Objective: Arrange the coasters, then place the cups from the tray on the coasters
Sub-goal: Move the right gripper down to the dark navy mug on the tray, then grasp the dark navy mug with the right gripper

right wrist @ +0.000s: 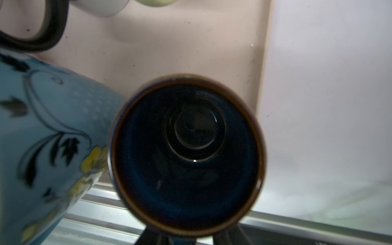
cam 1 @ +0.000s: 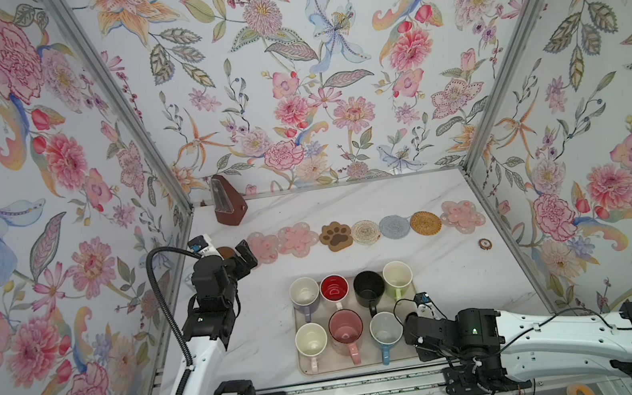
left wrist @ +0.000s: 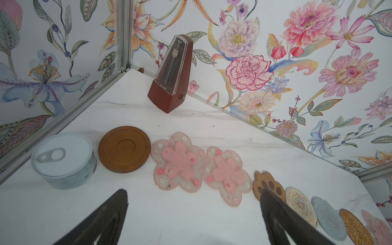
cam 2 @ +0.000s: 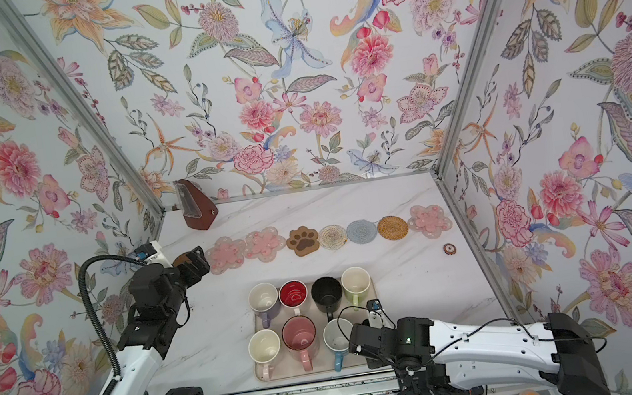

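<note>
**Left jaws wide, right ones hard to read**

The left arm [cam 1: 201,349] is reaching forward along the left side, with the left gripper [cam 1: 242,256] hanging low and its jaws standing wide apart. The right arm [cam 1: 556,337] is stretching in low from the right, and the right gripper [cam 1: 410,330] is pointing left. Its jaws are barely showing, so no idea on the grip.

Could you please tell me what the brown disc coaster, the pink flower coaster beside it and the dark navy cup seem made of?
The brown disc coaster: probably wood or cork, matte, with moulded concentric rings. The pink flower coaster: likely silicone or soft plastic, frosted translucent petals around an opaque pink centre. The dark navy cup: glazed ceramic, glossy highlights inside, brown rim.
</note>
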Controlling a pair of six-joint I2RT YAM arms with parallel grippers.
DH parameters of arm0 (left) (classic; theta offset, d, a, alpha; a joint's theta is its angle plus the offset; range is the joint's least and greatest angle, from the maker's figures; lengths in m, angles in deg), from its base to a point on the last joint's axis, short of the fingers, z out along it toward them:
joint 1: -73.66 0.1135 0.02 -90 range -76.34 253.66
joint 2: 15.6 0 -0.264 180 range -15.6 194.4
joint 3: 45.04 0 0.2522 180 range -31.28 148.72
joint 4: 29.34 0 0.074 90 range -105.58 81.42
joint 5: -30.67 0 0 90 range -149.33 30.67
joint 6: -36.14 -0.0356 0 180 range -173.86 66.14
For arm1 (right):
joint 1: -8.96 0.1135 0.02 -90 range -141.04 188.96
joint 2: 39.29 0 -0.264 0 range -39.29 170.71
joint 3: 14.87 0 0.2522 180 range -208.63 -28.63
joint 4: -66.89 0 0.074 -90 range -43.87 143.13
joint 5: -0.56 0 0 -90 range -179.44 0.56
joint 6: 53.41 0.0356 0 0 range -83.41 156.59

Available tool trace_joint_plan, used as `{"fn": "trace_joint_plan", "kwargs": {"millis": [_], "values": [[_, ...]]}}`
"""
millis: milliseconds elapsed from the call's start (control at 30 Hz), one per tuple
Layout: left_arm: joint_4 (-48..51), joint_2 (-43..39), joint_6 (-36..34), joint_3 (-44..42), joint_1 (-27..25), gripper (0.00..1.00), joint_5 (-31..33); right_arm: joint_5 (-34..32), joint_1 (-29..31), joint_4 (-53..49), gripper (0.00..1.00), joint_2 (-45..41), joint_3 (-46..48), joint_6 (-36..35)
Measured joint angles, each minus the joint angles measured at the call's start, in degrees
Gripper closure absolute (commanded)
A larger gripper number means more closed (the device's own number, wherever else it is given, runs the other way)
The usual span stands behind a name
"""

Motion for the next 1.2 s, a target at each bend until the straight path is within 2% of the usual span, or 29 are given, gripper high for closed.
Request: {"fn": "trace_joint_plan", "kwargs": {"millis": [333, 500, 600, 867, 1000, 1200], "values": [[0.0, -0.7, 0.0, -0.1, 0.1, 0.01, 0.8, -1.2, 0.7, -3.3, 0.98, 1.6, -2.9, -0.4], [-0.4, -0.7, 0.0, -0.3, 0.1, 0.01, 0.8, -2.5, 0.4, -8.3, 1.00, 1.6, -8.2, -0.4], [-0.4, -0.7, 0.0, -0.5, 0.3, 0.01, 0.8, -2.6, -1.8, -11.2, 1.00, 1.5, -10.1, -0.4], [-0.4, -1.1, 0.0, -0.7, 0.4, 0.01, 0.8, -2.8, -16.0, -16.2, 1.00, 0.5, -12.7, -3.3], [-0.4, -1.7, 0.1, -1.0, 0.4, 0.01, 0.7, -4.2, -26.7, -16.5, 1.00, 2.6, -18.0, -9.5], [-0.9, -2.0, 0.5, -2.0, 0.5, 0.01, 0.5, -4.3, -44.5, -11.7, 1.00, 8.0, -24.8, -23.1]]}}
